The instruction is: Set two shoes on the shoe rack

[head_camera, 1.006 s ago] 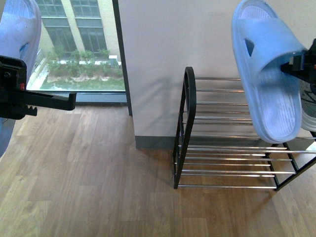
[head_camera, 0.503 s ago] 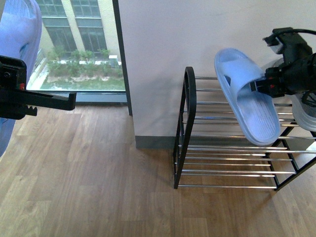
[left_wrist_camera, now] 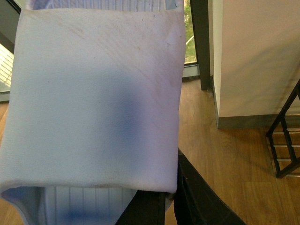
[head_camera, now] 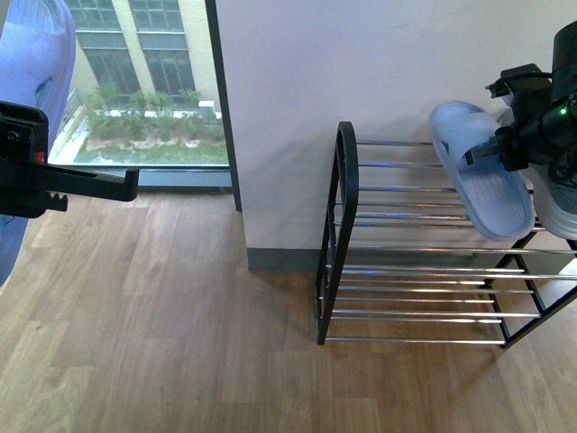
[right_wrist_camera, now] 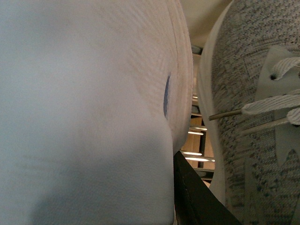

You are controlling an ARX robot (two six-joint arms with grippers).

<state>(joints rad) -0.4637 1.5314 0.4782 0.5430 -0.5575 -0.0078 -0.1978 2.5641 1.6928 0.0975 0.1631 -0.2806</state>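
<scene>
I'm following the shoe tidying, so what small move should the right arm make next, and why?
Probably lower the blue slipper flat onto the rack bars, then open the right gripper. The slipper is tilted over the upper bars, beside a grey sneaker.

Slipper (head_camera: 480, 171) on shoe rack (head_camera: 424, 244), left of sneaker (head_camera: 559, 203).

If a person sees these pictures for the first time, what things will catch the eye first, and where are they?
The eye goes first to the light blue slipper held by the right end effector over the upper bars of the black shoe rack by the white wall. Next comes a second blue slipper in the left end effector, at the far left before the window. A grey knit sneaker sits just beside the first slipper.
</scene>
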